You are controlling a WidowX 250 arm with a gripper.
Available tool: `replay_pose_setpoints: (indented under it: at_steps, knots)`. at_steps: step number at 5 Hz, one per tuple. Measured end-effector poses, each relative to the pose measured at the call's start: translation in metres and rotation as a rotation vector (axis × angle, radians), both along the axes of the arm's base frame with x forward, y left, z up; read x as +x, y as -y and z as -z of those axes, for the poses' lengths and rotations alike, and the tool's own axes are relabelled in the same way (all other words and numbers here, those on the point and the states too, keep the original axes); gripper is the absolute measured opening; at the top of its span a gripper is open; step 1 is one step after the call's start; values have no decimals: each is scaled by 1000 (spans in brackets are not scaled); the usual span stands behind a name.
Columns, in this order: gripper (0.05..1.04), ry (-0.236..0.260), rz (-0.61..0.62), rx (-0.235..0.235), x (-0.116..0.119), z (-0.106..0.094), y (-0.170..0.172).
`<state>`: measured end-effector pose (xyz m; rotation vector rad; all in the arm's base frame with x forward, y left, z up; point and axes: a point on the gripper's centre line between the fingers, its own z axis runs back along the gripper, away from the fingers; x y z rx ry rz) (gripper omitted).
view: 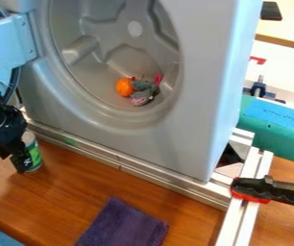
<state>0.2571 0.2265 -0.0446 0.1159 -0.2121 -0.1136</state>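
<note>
The end effector (20, 165) is seen at the left side of the camera view, angled downward over the desk (66, 185); whether it is spread apart or brought together cannot be told. A green can (35, 154) with a pale top is stood upright on the desk right beside the end effector and is partly covered by it — contact between the two cannot be confirmed. Behind the can, a metal rail (137, 171) is laid along the base of a grey machine housing (175, 139), by whose left side an open, pale blue door (22, 36) is held. Within the round drum (120, 48) of the housing, an orange ball (124, 87) is placed at the bottom, just beside a small grey plush toy (143, 88) with pink parts. In front of the rail, a purple cloth (120, 225) is spread flat on the desk. To the right, a black and red clamp (262, 190) is set across paired metal bars (244, 211). Farther back, a teal object (275, 139) is marked with a blue label (276, 113), and a blue clamp (259, 88) is positioned behind it — a dark item (271, 11) is rested on a light surface (289, 29) beyond.
</note>
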Motion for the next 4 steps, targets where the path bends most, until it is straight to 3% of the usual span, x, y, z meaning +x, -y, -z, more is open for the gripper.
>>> replay_pose_setpoints:
  at_steps: [1,2,3,4]
  knots:
    - [999,61,77,-115,7,-5,21]
    - [999,86,140,-257,6,-7,54]
    - [999,103,269,-341,5,-19,101]
    - [999,101,327,-362,3,-24,127]
